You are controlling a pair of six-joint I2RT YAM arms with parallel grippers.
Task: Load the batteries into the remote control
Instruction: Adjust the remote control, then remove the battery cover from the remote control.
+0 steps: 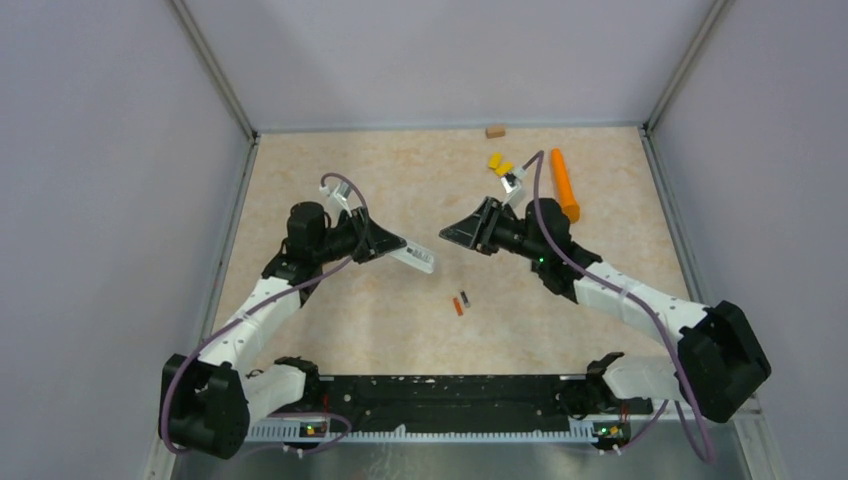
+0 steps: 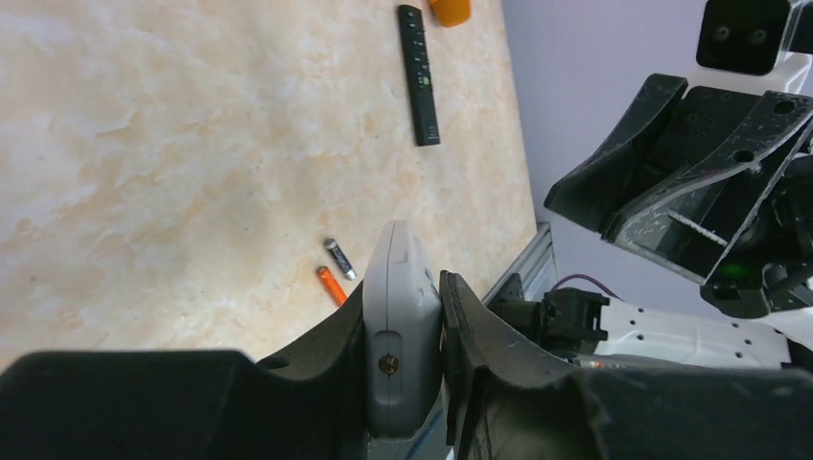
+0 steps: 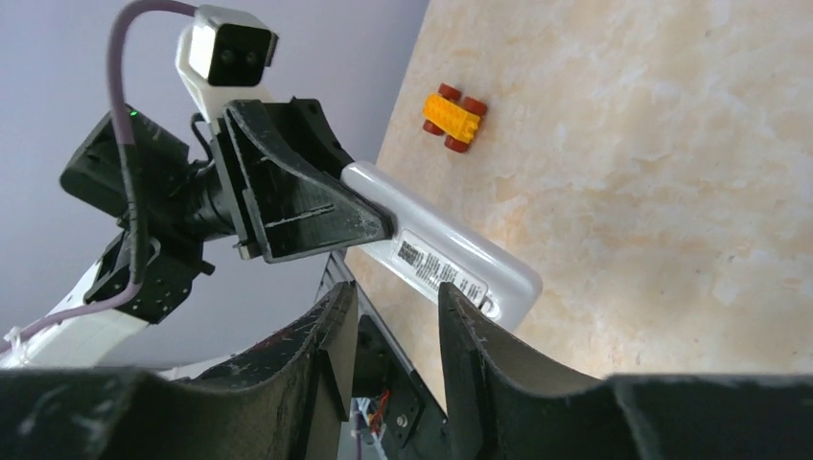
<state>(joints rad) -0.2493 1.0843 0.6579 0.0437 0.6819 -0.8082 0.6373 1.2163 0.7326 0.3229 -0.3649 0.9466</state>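
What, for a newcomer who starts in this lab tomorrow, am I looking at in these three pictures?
These are two robot arms fixed at the near edge of a table, each ending in a two-finger gripper. The wide picture comes from a camera above and behind the arms. The other two come from a small camera on each wrist, so each shows its own fingers at the bottom.

The left gripper is clamped on a pale grey remote control. The right gripper is open and empty, and faces it.

On the table lie an orange battery and a dark battery, close together. Also there are a black remote, a long orange cylinder, yellow blocks and a small brown block.
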